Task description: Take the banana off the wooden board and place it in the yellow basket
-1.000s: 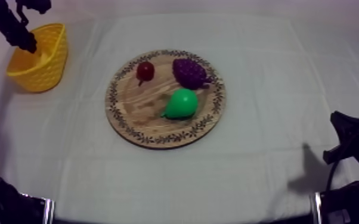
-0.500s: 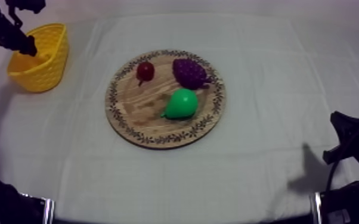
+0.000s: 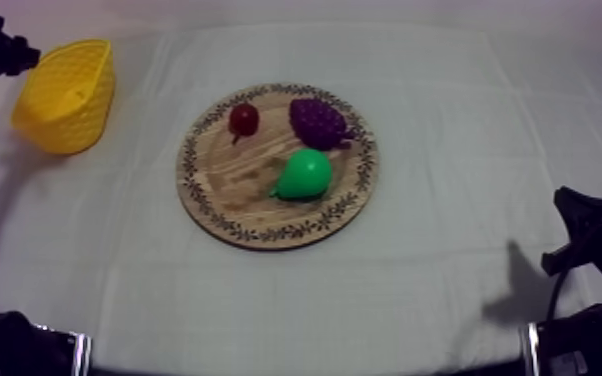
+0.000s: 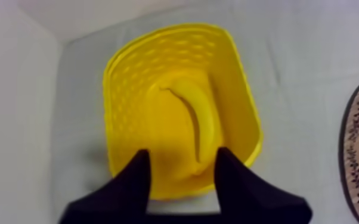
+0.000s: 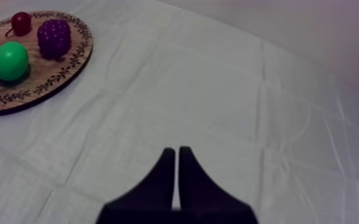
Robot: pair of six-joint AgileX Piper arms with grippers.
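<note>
In the yellow basket (image 4: pixel 125 89), banana (image 4: pixel 203 122) lying beyond left jaws, spread wide, empty, right jaws pressed together

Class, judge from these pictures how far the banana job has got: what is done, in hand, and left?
Done: the banana lies inside the yellow basket; the wooden board holds just the pear, grapes and small red fruit. In hand: nothing; the left end effector hovers open over the basket, the right end effector is shut over the cloth. Left: probably only parking the left end effector.
</note>
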